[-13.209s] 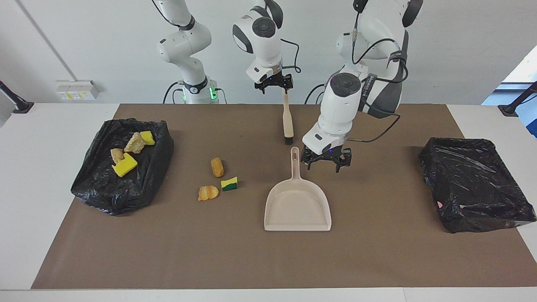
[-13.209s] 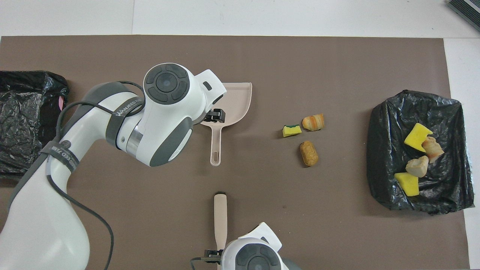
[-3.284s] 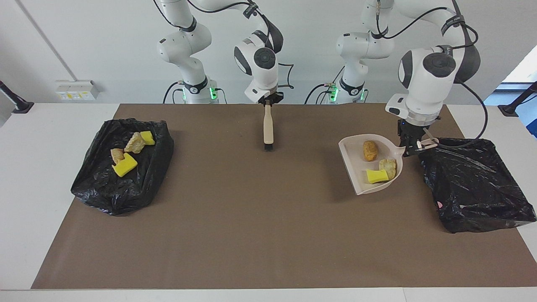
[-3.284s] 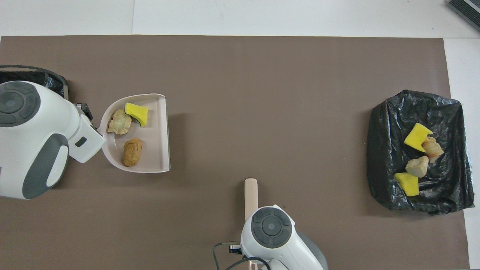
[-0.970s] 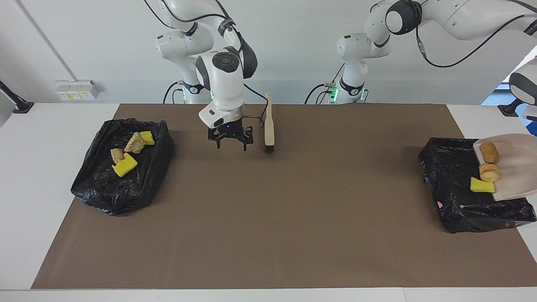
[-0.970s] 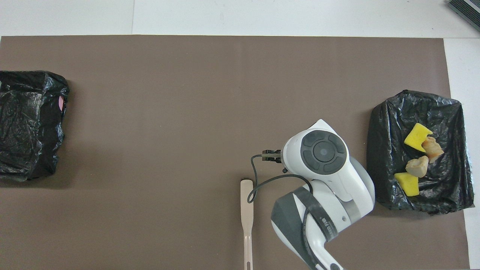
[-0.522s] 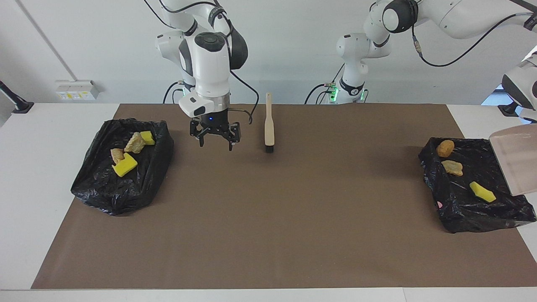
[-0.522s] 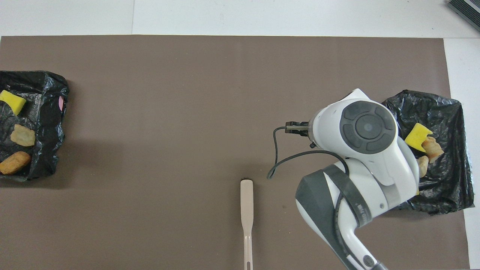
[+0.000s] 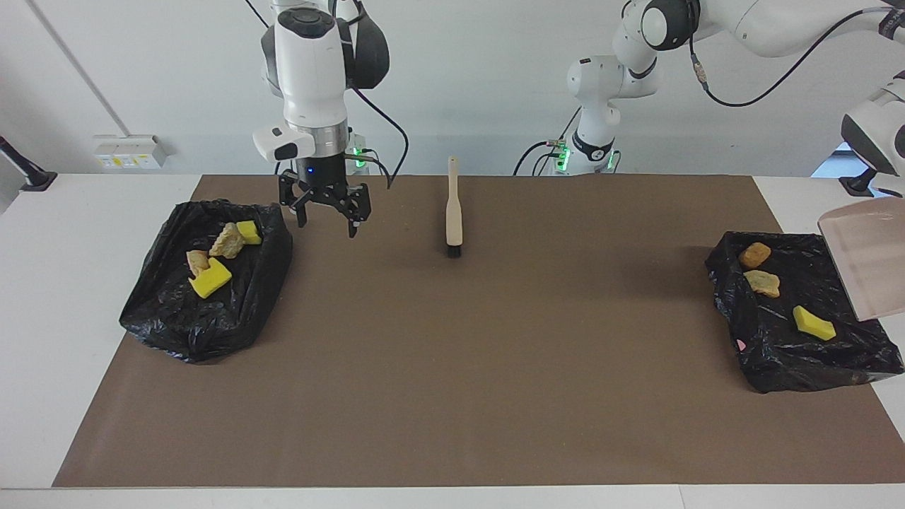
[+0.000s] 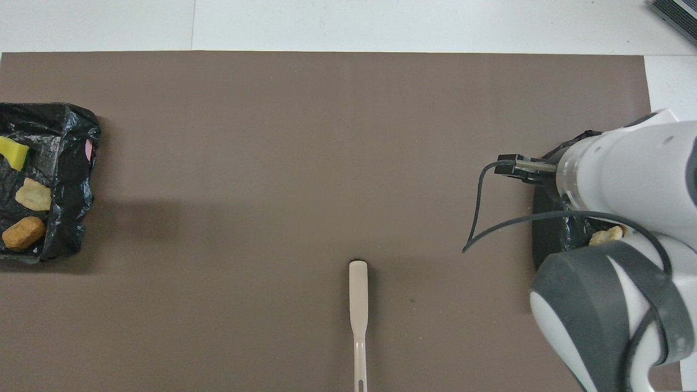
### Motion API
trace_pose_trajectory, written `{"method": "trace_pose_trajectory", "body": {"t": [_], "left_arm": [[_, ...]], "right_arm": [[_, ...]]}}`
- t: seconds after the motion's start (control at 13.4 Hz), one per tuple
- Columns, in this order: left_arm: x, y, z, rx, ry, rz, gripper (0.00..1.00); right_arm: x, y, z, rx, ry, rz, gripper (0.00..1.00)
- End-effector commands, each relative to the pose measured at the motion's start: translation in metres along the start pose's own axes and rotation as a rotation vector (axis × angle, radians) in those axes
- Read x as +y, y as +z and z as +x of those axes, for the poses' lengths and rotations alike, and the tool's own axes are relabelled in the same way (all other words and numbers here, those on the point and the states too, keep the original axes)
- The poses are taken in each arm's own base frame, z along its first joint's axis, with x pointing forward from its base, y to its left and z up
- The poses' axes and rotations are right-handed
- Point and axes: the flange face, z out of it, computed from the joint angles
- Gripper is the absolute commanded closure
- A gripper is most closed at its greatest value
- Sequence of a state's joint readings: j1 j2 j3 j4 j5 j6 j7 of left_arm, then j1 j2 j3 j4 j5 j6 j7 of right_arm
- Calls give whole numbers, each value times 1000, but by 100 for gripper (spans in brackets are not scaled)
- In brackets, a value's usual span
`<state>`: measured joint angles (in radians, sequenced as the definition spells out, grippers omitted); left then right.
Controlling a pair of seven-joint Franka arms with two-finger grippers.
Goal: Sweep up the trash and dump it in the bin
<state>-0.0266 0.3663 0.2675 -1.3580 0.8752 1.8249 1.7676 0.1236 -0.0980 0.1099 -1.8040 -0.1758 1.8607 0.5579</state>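
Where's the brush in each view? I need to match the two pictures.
Facing view: brush lies near the table's middle, on the edge nearest the robots, bristles pointing away from them.
Overhead view: brush at bottom centre.
Shared landmark: the bin with three scraps, at the left arm's end.

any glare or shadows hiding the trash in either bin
Facing view: sheen on the black bag of the bin at the left arm's end, yet its three scraps show plainly. Overhead view: the right arm covers most of the other bin, one scrap peeking out.
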Motion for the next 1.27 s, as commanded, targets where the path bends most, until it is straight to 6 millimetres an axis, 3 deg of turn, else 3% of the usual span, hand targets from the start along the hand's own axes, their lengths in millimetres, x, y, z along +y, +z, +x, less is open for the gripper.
{"method": "trace_pose_trajectory", "body": {"t": [0.0,0.22,0.45,0.67,0.97,1.19], "left_arm": [[2,-28,5,3,-39,-5,100],[-1,-63,35,71,-144,-22,100],[-1,-74,60,235,-291,-59,100],[3,-101,80,333,-417,-78,100],[2,-131,148,404,-579,-183,100],[-1,-150,198,463,-724,-274,100]], "right_arm": [[13,-12,6,-27,-3,-14,0],[37,-33,18,-70,-13,64,0],[69,-36,27,-79,-155,49,0],[99,-34,34,-88,-261,40,0],[133,-31,38,-119,-292,62,0],[135,-24,32,-180,-275,102,0]]}}
